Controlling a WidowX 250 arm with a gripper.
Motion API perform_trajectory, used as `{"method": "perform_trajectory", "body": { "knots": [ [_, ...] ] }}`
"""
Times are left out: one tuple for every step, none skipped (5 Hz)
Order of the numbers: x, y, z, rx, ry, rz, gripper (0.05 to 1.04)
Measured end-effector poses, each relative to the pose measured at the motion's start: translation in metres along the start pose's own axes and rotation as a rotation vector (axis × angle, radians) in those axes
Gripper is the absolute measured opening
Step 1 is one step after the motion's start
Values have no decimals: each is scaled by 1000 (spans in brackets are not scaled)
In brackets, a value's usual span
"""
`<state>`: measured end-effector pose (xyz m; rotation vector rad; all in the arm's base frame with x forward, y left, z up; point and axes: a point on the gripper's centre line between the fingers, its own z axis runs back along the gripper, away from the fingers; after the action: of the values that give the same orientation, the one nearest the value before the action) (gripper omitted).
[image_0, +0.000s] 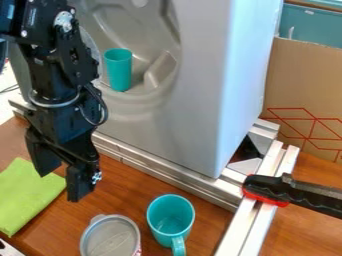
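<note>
In front of you, a large grey moulded housing with smooth flat sides (200, 90) takes up the middle of the view, a rounded recess in its front. Below and around it you see the reddish-brown wood-grained tabletop (200, 200). Your black robot arm (63, 65) comes in at the upper left, in front of the housing. Behind, at the right, stands a brown cardboard box printed with red lines (300, 80), and beyond it a teal container (314, 30). Silvery metal rails (157, 172) run along the housing's base, and another pair slants down toward the bottom edge; a black handle with red trim (287, 192) lies across that pair.

Your black two-finger gripper (59, 187) hangs at the left, its fingers parted, holding nothing. Nearest it is the lime-green folded cloth (27, 195), on the table at the left edge, just beside the fingers in your view. Below and to the right, near the bottom edge, you have a round container with a grey lid (110, 240), and just right of it a teal mug (170, 216), upright, its handle toward the bottom edge. A slim teal cup (119, 70) stands upright inside the recess.
</note>
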<state>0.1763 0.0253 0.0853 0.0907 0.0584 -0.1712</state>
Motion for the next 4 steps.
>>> {"method": "perform_trajectory", "body": {
  "knots": [
    [-2,-1,-2,-3,9,-2,1001],
    [-17,24,-7,5,18,50,1001],
    [-34,53,-14,4,14,116,1001],
    [-47,68,-35,-46,87,139,1001]
  ]
}}
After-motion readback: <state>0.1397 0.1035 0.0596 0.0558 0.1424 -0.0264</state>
